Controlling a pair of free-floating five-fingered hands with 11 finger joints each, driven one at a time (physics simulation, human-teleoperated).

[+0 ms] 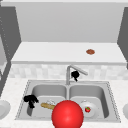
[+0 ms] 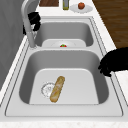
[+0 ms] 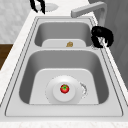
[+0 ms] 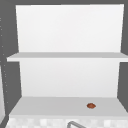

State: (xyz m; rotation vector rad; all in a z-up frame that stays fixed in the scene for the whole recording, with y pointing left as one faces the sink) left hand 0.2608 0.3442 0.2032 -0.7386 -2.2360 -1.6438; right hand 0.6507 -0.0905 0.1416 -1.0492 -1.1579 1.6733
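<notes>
Right hand (image 1: 75, 74) sits by the faucet (image 1: 68, 75) at the sink's back edge, fingers curled, nothing clearly held. Left hand (image 1: 30, 100) hovers over the front-left rim of the left basin (image 2: 75, 62), fingers bent downward, empty. In that basin — a baguette (image 2: 57, 88) lying across the drain (image 2: 46, 89). Right basin holds a plate (image 3: 53, 93) with a tomato (image 3: 64, 88) at its centre. A red ball (image 1: 67, 114) fronts the sink — a brown item (image 1: 90, 51) rests on the shelf (image 1: 50, 52) above

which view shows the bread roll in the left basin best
The left side view: the bread roll lies whole on the basin floor, one end over the drain. The front view shows part of it beside the red ball. The right side view shows just its tip beyond the divider.
</notes>
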